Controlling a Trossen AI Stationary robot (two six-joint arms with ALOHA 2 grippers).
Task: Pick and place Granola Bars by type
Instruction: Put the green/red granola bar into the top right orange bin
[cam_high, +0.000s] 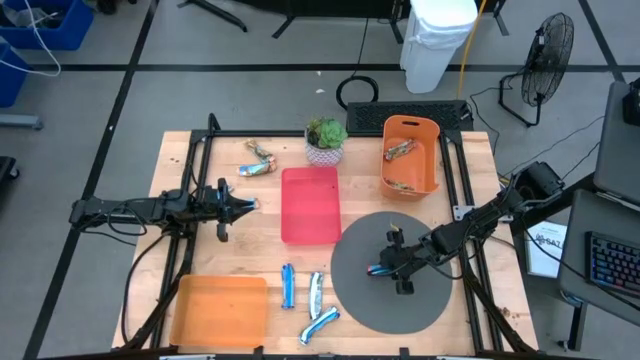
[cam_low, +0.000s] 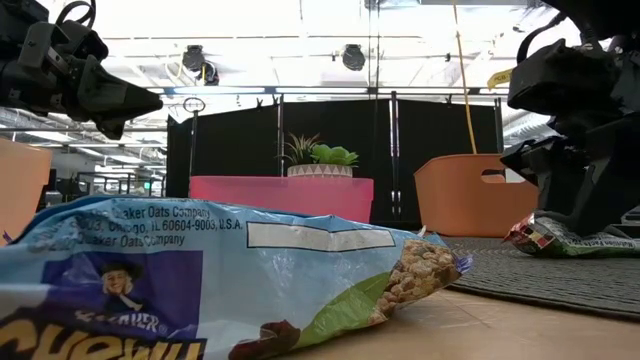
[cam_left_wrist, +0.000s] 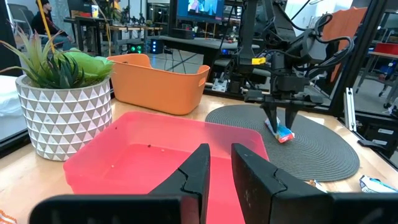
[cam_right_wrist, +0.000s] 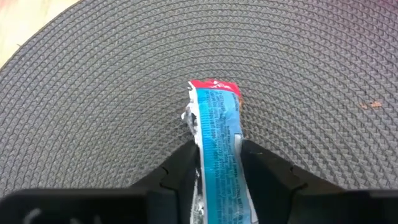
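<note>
surface: wooden table (cam_high: 260, 260), round grey mat (cam_high: 420, 300) | right gripper (cam_right_wrist: 219, 158) closing on blue bar (cam_right_wrist: 217, 134) on mat | left gripper (cam_left_wrist: 219, 171) empty, fingers slightly apart facing pink tray (cam_left_wrist: 149, 149) | room: fan (cam_high: 545, 50), white bin (cam_high: 438, 40)

Granola bar (cam_right_wrist: 217, 149): blue wrapper, red end. Round mat (cam_high: 440, 300): dark grey weave. Tray (cam_high: 310, 205): pink; basket (cam_high: 432, 170): orange; bench (cam_high: 250, 250): light wood.

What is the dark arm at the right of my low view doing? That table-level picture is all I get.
Observer: Its right pincer is closing on a blue-wrapped bar lying on the round grey mat.
Operator: Anything in the orange bin?
Observer: Yes, brownish bars lie inside the orange bin.
Operator: And the other arm?
Observer: The left pincer is empty, slightly open, facing the pink tray.
</note>
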